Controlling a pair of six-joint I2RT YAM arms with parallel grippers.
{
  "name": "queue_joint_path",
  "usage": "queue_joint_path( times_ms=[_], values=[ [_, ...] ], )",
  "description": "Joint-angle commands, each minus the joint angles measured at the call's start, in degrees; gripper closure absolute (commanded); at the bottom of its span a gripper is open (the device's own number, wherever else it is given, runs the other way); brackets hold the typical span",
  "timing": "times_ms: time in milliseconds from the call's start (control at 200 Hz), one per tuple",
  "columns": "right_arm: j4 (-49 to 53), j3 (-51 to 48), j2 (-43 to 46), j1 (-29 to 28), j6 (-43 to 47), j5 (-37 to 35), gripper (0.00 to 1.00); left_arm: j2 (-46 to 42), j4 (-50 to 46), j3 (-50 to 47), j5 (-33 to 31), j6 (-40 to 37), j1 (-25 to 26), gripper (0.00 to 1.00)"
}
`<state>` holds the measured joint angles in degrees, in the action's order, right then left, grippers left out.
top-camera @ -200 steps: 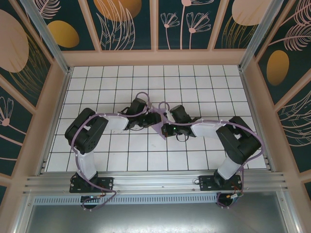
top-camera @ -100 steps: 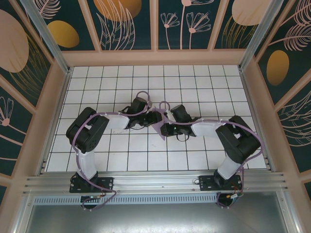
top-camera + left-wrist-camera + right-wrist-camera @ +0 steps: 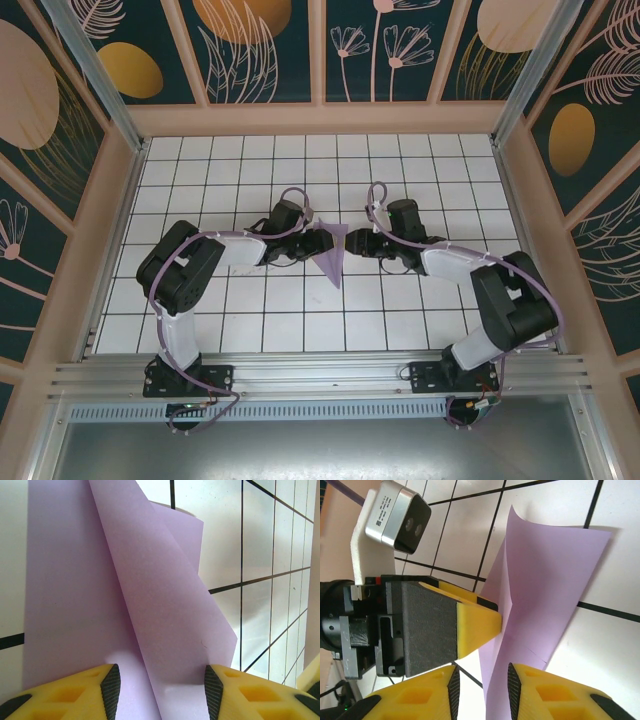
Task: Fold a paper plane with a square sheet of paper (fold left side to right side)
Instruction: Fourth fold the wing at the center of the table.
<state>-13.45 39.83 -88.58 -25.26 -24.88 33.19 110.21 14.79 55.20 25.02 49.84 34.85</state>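
The paper plane [image 3: 331, 255] lies on the white tiled bench [image 3: 250, 320], about in the middle between the two arms. It is a slim lavender dart. Its wide end is on the far side and its point is turned toward the bases of the arms.

The left fingers [image 3: 306, 243] are over the middle of the plane, near its wide end. In the left wrist view the two yellow fingers [image 3: 111, 682] with dark pads stand about half apart, one on each side of the plane's fold. The paper passes through the gap between them and is not pinched. One folded flap rises a little above the flat layer along a long slanted crease. In the right wrist view the tip of one left finger [image 3: 477, 622] meets the raised fold in the middle of the plane [image 3: 545, 590]. It seems to press the paper onto the bench, but from this angle I cannot say this for sure. The small silver camera [image 3: 395, 515] of the left wrist sits on its white mount above that finger.

The right fingers [image 3: 358, 243] are just beside the right edge of the plane, apart from it in the top view. In the right wrist view these fingers [image 3: 454, 692] are open only a little, with a narrow gap between the pads. The pointed part of the plane runs toward this gap, and the fingers are not closed on it. The far corner of the plane curls up slightly from the bench.
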Motion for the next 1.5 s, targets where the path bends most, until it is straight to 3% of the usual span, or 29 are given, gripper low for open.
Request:
queue_joint_path(
  times_ms=[0, 230, 776, 1071, 1261, 1491],
  values=[
    [-5.69, 0.41, -3.39, 0.42, -4.39, 3.54, 0.68, 2.15, -2.22, -0.10, -2.01, 0.18, 0.31, 0.49],
    [-7.35, 3.73, -9.51, 0.39, -7.44, 4.34, 0.71, 1.96, -2.54, -0.09, -2.15, 0.08, 0.31, 0.49],
    [-10.09, 5.93, -14.49, 0.38, -9.48, 5.57, 0.77, 1.84, -2.60, -0.05, -2.09, -0.09, 0.31, 0.49],
    [-6.34, 6.78, -15.35, 0.38, -7.40, 2.83, 1.00, 1.76, -2.63, -0.10, -2.08, -0.17, 0.31, 0.49],
    [-0.07, 7.69, -15.25, 0.38, -4.59, -2.14, 1.00, 1.54, -3.16, 0.15, -2.16, -0.50, 0.35, 0.49],
    [1.71, 9.18, -16.77, 0.14, -3.55, -2.27, 1.00, 1.44, -3.27, 0.17, -2.25, -0.56, 0.31, 0.48]
  ],
)
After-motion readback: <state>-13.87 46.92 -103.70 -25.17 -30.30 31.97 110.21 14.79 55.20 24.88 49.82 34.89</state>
